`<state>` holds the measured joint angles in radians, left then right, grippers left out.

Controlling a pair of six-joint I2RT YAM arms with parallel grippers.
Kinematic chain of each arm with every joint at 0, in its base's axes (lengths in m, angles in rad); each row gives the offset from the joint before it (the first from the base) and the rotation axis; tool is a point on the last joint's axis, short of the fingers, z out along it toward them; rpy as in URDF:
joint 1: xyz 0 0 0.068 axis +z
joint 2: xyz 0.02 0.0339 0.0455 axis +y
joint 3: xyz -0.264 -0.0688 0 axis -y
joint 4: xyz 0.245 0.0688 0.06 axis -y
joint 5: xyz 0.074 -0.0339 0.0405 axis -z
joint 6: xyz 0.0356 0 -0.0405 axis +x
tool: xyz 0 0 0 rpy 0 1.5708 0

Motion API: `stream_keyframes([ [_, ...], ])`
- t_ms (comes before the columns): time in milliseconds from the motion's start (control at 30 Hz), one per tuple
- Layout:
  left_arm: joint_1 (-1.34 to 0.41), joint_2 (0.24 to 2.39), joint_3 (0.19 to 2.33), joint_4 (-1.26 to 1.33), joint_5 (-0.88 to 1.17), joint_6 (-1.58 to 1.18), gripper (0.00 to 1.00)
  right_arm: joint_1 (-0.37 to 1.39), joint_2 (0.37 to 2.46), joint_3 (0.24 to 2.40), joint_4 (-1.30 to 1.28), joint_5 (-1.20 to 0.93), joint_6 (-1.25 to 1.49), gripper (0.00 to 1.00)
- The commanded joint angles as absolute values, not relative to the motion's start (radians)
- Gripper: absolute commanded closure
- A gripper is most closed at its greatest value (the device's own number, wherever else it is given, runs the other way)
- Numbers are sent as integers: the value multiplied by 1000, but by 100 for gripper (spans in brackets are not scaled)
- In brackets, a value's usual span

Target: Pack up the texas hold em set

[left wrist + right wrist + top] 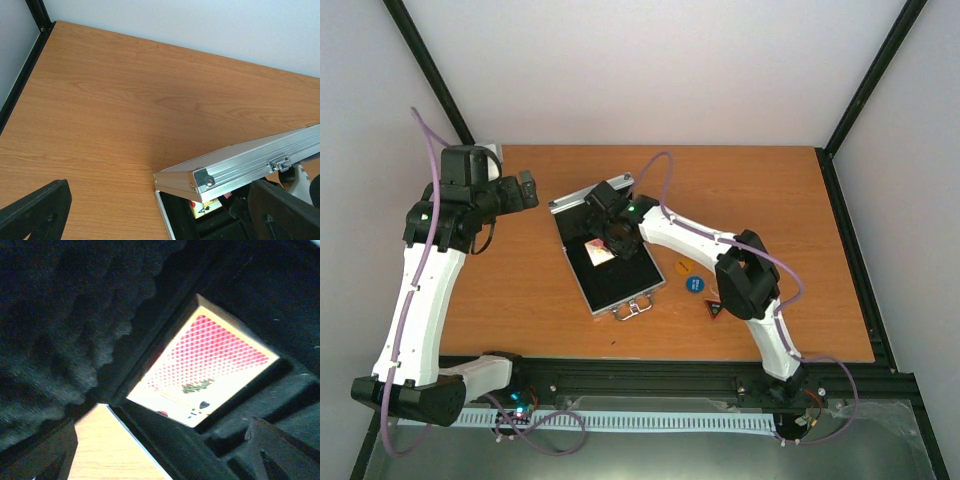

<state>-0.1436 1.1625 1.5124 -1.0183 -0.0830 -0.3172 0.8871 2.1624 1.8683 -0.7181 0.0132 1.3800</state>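
The silver case [620,292] lies open mid-table, its lid [570,203] tilted up at the back and its handle [633,309] at the near end. The red card deck [598,252] sits in the black lining; it also shows in the right wrist view [205,357] and the left wrist view [205,207]. My right gripper [617,238] hangs open and empty just above the deck, inside the case [165,460]. My left gripper [527,190] is open and empty, left of the lid [240,160]. An orange disc [682,267], a blue disc [694,284] and the dark triangular button [713,308] lie right of the case. No chip stacks show.
The wooden table [790,230] is bounded by a black frame rail [850,250] on the right and white walls behind. The lid's foam lining [60,330] is close to my right gripper.
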Motion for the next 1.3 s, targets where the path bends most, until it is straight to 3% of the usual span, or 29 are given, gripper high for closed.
stream_keyframes([
  [0,-149,1162,1526,-1021,-90,-300,0,893,2120,1862,-842,22,1200,11],
  [33,-149,1160,1525,-1021,-90,-300,0,893,2115,1855,-843,22,1174,17],
  [133,-149,1156,1521,-1023,-94,-300,0,890,2099,1819,-809,11,1095,59],
  [167,-149,1154,1519,-1024,-97,-301,0,890,2091,1799,-775,5,1073,67],
  [267,-149,1154,1519,-1026,-103,-299,0,890,2033,1674,-604,1,1049,80],
  [467,-149,1158,1505,-1019,-101,-299,0,888,1950,1457,-234,54,996,94],
  [667,-149,1161,1505,-1019,-104,-298,0,890,1986,1474,-76,29,897,92],
  [1267,-149,1167,1477,-1012,-89,-299,0,888,2195,1585,-209,15,928,93],
])
